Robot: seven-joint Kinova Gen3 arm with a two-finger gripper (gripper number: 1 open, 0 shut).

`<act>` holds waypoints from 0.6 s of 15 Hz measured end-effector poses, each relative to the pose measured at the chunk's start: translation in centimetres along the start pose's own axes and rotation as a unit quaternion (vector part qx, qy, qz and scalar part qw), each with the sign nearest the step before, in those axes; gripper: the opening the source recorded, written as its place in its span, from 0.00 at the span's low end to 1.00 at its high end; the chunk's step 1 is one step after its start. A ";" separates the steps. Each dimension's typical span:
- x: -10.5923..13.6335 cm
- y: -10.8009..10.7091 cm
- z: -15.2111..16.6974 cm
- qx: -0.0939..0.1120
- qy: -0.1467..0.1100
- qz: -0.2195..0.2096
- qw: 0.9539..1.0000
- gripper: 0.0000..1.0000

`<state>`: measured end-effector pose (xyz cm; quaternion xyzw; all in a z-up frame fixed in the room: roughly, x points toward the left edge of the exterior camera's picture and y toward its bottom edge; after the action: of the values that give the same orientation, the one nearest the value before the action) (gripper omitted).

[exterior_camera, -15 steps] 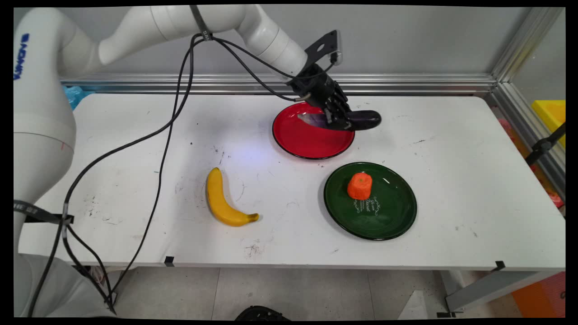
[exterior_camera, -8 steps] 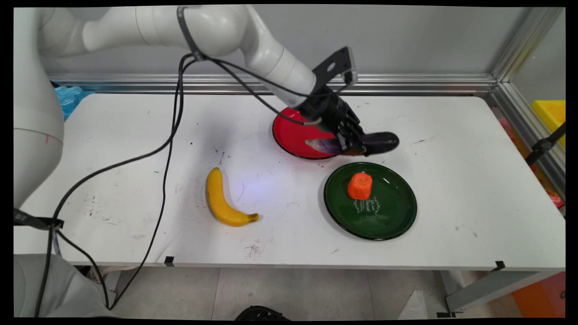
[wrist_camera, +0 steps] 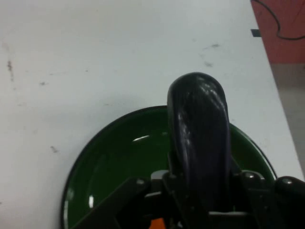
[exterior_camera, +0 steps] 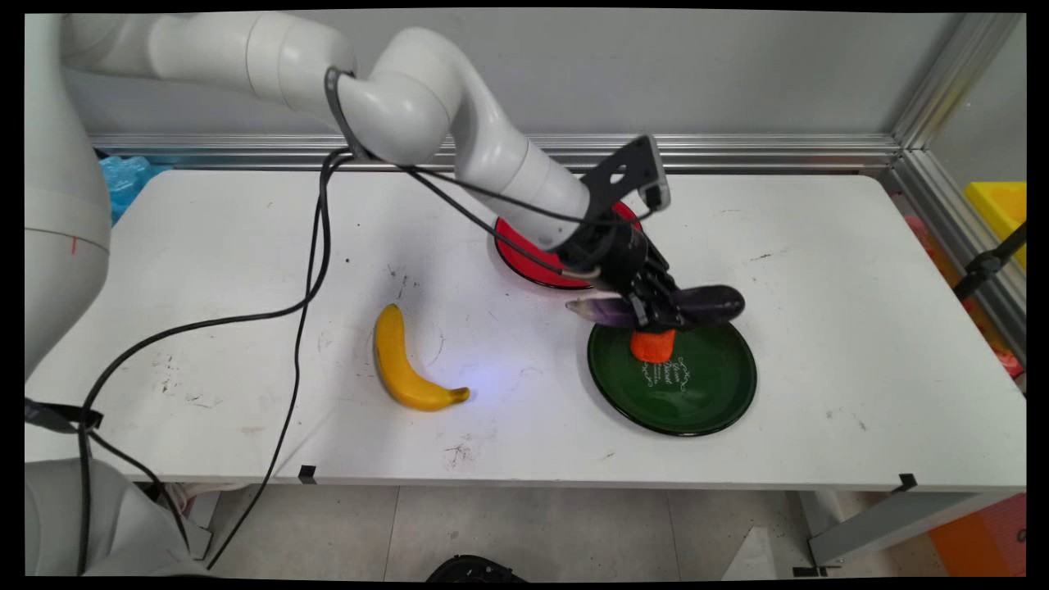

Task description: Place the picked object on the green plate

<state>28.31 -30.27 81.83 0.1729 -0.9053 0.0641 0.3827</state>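
The black two-finger gripper [exterior_camera: 656, 311] is clamped on a dark purple eggplant [exterior_camera: 705, 303] and holds it level above the far edge of the round dark green plate [exterior_camera: 705, 393]. An orange carrot piece [exterior_camera: 653, 347] stands on this plate, just under the gripper. The round red plate [exterior_camera: 524, 254] is behind, to the left. A yellow banana [exterior_camera: 401, 365] lies on the white table [exterior_camera: 860, 328], well apart to the left.

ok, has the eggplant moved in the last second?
Yes. The gripper has carried the eggplant off the red plate, toward the table's near side; it's now above the far rim of the green plate.
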 end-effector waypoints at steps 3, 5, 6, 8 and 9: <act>-0.6 1.3 1.1 0.001 -0.003 -0.003 1.000 0.00; -1.0 2.0 1.9 0.002 -0.005 -0.006 1.000 0.00; -1.1 2.2 2.1 0.002 -0.005 -0.006 1.000 0.00; -1.4 2.6 2.9 0.003 -0.005 -0.009 1.000 0.00; -1.5 2.7 3.1 0.003 -0.005 -0.009 1.000 0.00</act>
<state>26.21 -28.12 78.68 0.1830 -0.9051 0.0628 0.3786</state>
